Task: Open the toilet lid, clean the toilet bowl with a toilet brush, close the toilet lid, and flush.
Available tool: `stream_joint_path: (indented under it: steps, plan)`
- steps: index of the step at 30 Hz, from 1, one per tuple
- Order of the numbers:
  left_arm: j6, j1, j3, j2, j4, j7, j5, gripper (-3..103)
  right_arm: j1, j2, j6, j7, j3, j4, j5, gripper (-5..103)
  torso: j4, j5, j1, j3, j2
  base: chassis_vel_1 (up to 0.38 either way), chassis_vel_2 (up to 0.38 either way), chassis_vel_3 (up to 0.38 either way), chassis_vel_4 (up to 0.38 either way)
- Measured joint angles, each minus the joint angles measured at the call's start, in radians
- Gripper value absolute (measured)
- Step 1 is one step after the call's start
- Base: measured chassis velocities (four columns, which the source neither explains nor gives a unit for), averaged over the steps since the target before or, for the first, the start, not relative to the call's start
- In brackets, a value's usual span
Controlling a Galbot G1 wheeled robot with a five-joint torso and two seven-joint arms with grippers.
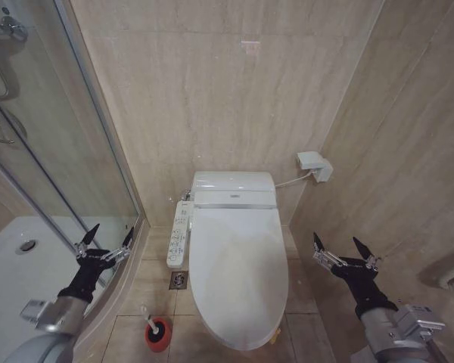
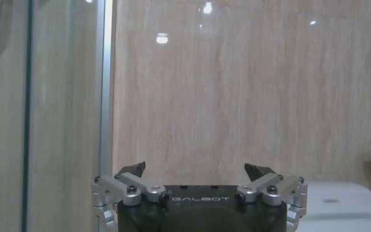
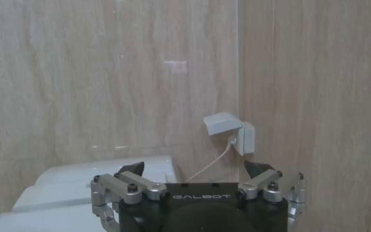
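The toilet lid (image 1: 238, 272) lies shut over the white bidet toilet, so the toilet bowl is hidden beneath it. A small yellow tag (image 1: 277, 333) shows at the lid's front edge. The toilet brush (image 1: 147, 316) stands in its red holder cup (image 1: 158, 333) on the floor left of the toilet's front. My left gripper (image 1: 106, 240) hangs open to the left of the toilet, near the shower glass, holding nothing. On the other side my right gripper (image 1: 340, 245) is open and empty too. Both wrist views show the open fingers (image 2: 133, 168) (image 3: 131, 169) facing the back wall.
A glass shower enclosure (image 1: 53, 136) with a white tray (image 1: 15, 265) borders the left. The toilet's button panel (image 1: 179, 234) juts out on its left side. A floor drain (image 1: 178, 280) sits beside it. A wall socket box (image 1: 315, 165) (image 3: 229, 131) is behind on the right wall.
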Motion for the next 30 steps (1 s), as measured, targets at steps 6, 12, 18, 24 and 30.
stream_joint_path:
  steps: [6,12,18,24,30]
  plan:
    - [-0.038,-0.115,0.061,0.09,0.147,0.015,-0.082,100,0.0,0.0,0.0,0.0,0.0,0.0,0.0,100,0.0009,-0.0003,0.0,0.0,0.0,0.0,0.0,0.0,0.0]
    - [-0.079,-0.242,0.147,0.198,0.308,0.06,-0.168,100,0.0,0.0,0.0,0.0,0.0,0.0,0.0,100,0.0009,-0.0004,0.0,0.0,0.0,0.0,0.0,0.0,0.0]
    - [-0.089,-0.283,0.193,0.241,0.362,0.114,-0.187,99,0.0,0.0,0.0,0.0,0.0,0.0,0.0,100,0.0008,-0.0005,0.0,0.0,0.0,0.0,0.0,0.0,0.0]
    - [-0.102,-0.294,0.216,0.254,0.379,0.177,-0.196,100,0.0,0.0,0.0,0.0,0.0,0.0,0.0,100,0.0007,-0.0001,0.0,0.0,0.0,0.0,0.0,0.0,0.0]
    - [-0.119,-0.27,0.217,0.237,0.367,0.192,-0.188,100,0.0,0.0,0.0,0.0,0.0,0.0,0.0,100,0.0009,-0.0002,0.0,0.0,0.0,0.0,0.0,0.0,0.0]
